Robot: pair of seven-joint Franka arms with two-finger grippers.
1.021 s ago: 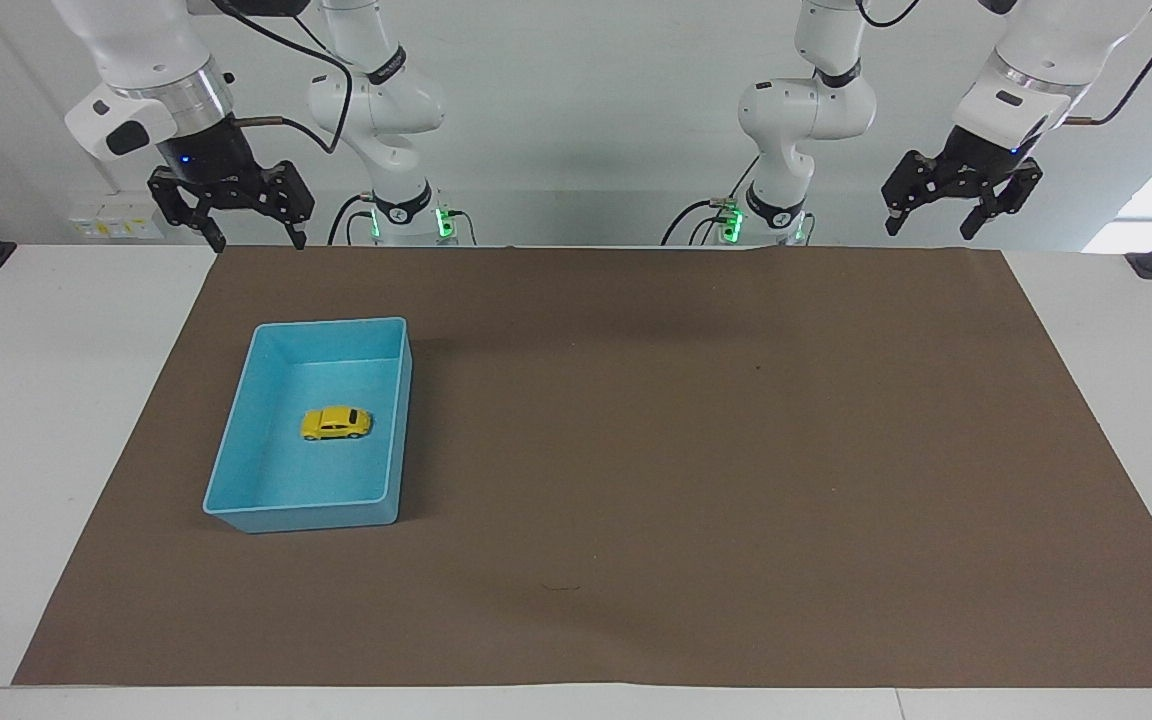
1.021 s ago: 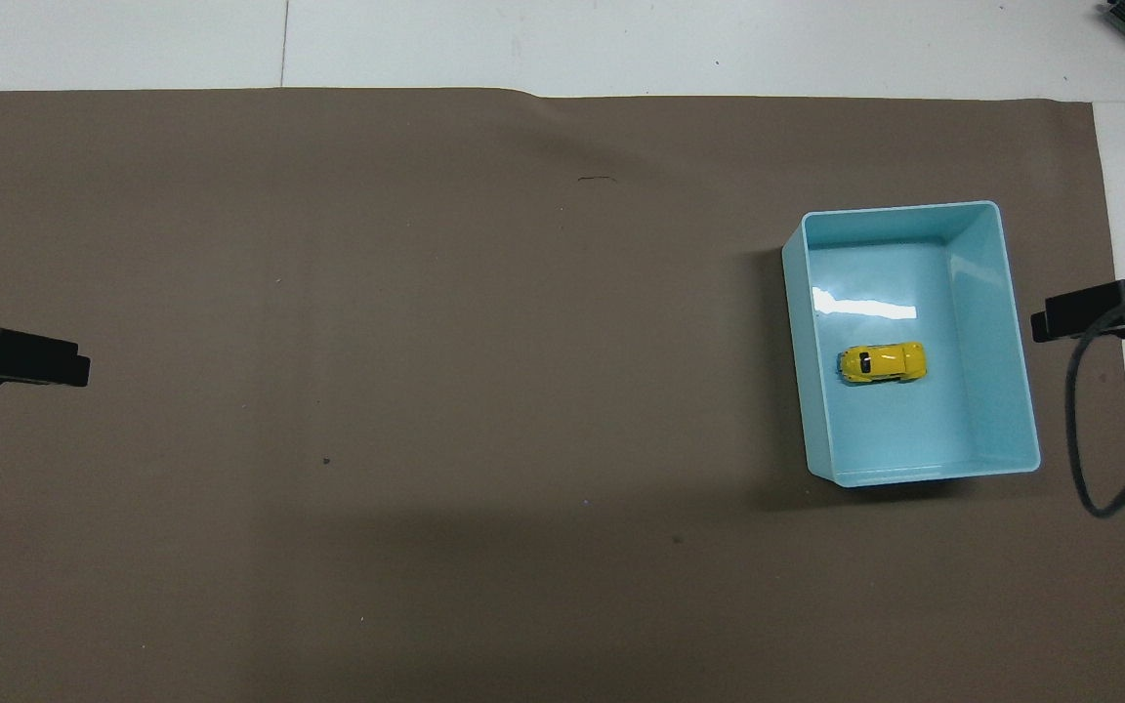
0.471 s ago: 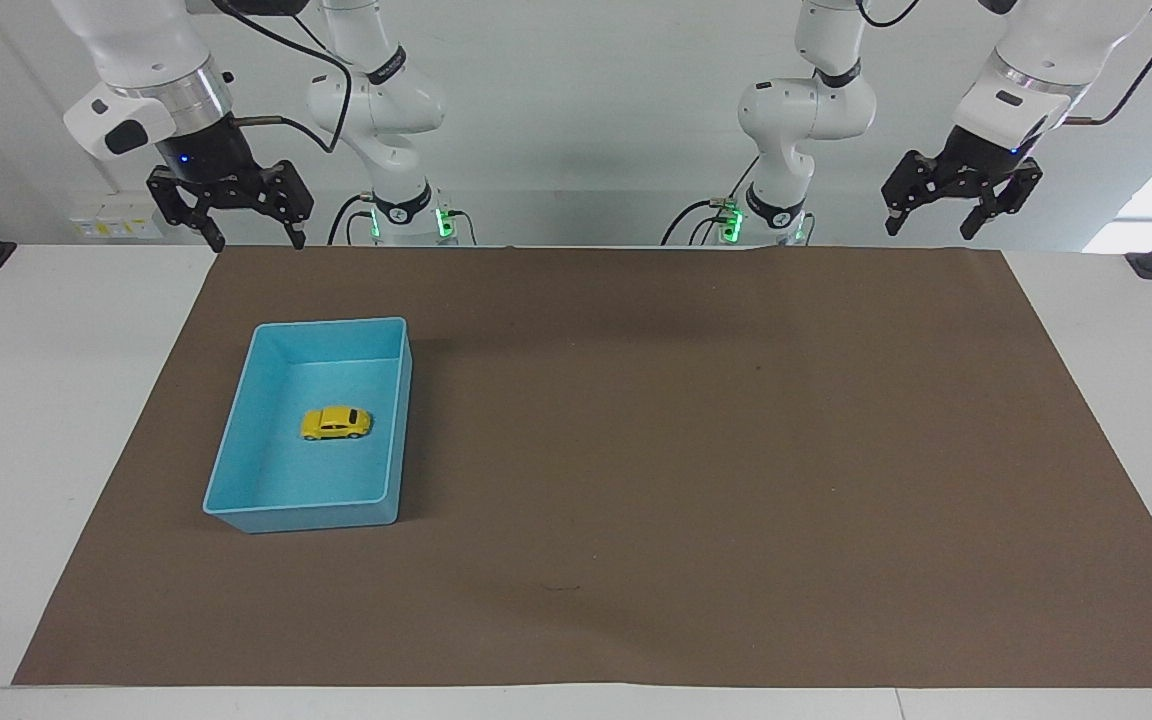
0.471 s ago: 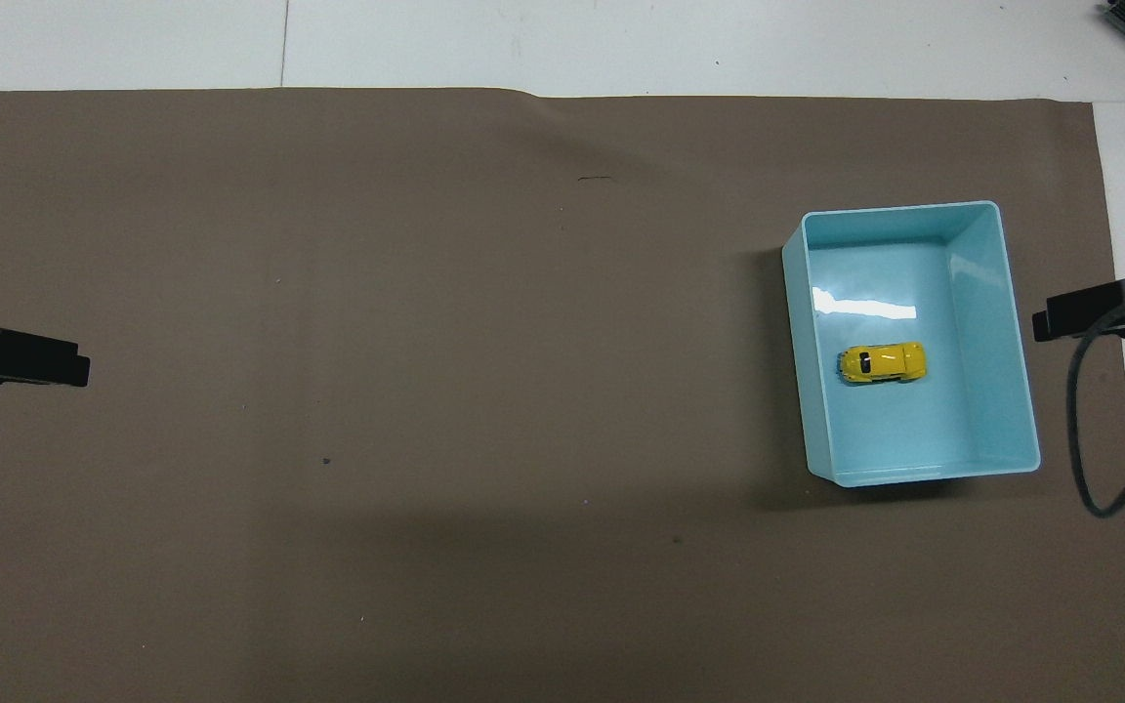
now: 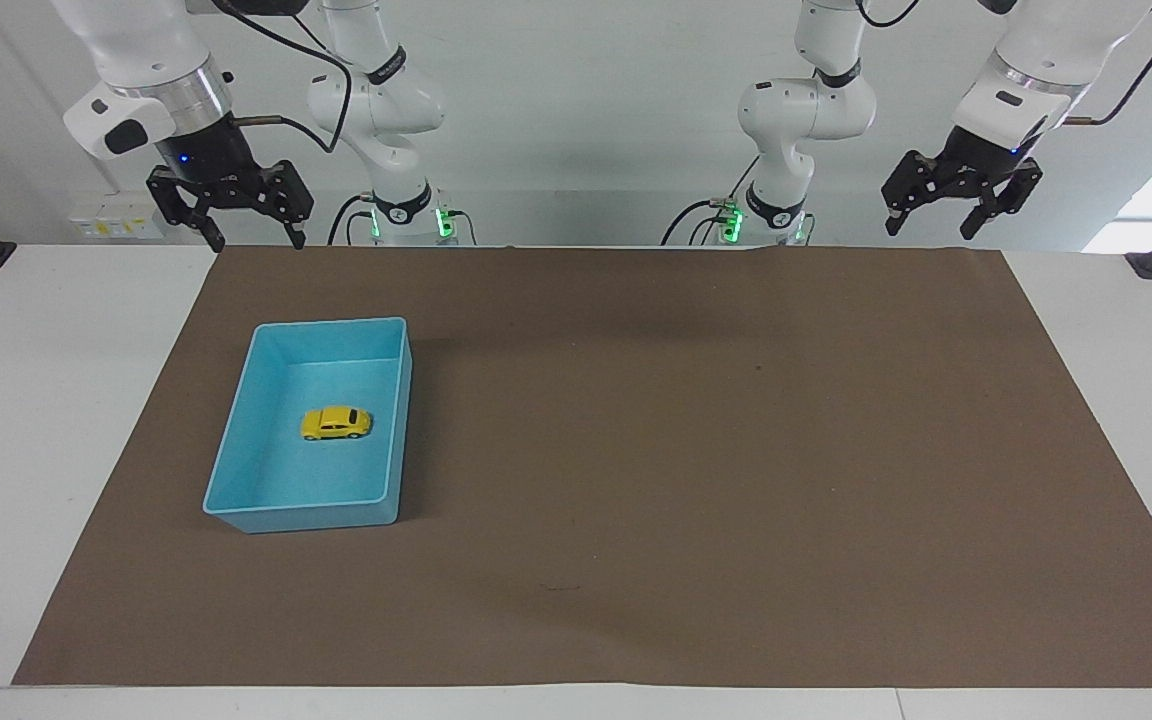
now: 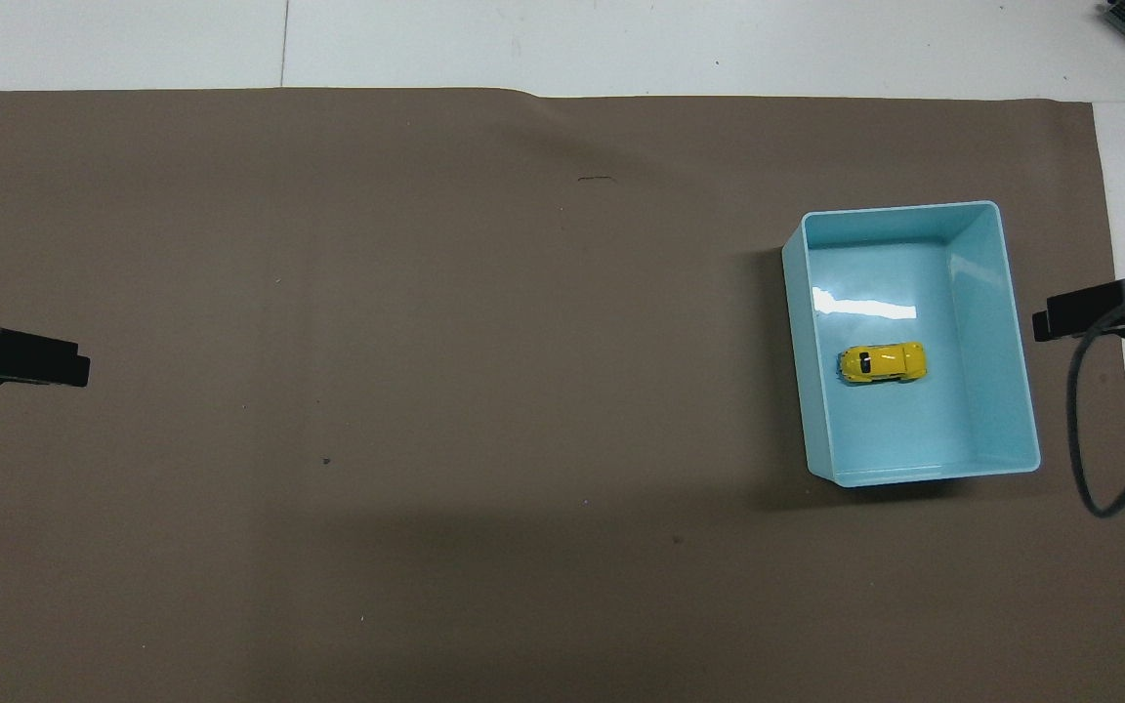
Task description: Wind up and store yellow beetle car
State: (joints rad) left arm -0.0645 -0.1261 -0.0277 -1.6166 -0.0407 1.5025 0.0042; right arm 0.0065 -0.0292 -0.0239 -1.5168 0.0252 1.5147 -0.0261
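The yellow beetle car point(image 5: 336, 423) lies on its wheels on the floor of the blue bin point(image 5: 236, 445), near the bin's middle; it also shows in the overhead view point(image 6: 882, 362) inside the bin point(image 6: 1012, 322). My right gripper point(image 5: 258, 238) hangs open and empty, raised over the mat's edge at the right arm's end of the table, apart from the bin; its tip shows in the overhead view point(image 6: 1075, 317). My left gripper point(image 5: 931, 228) waits open and empty, raised at the left arm's end; its tip shows in the overhead view point(image 6: 40, 357).
A large brown mat point(image 5: 696, 450) covers most of the white table point(image 5: 56, 340). The bin stands on it toward the right arm's end. A black cable point(image 6: 1080, 439) hangs from the right arm beside the bin.
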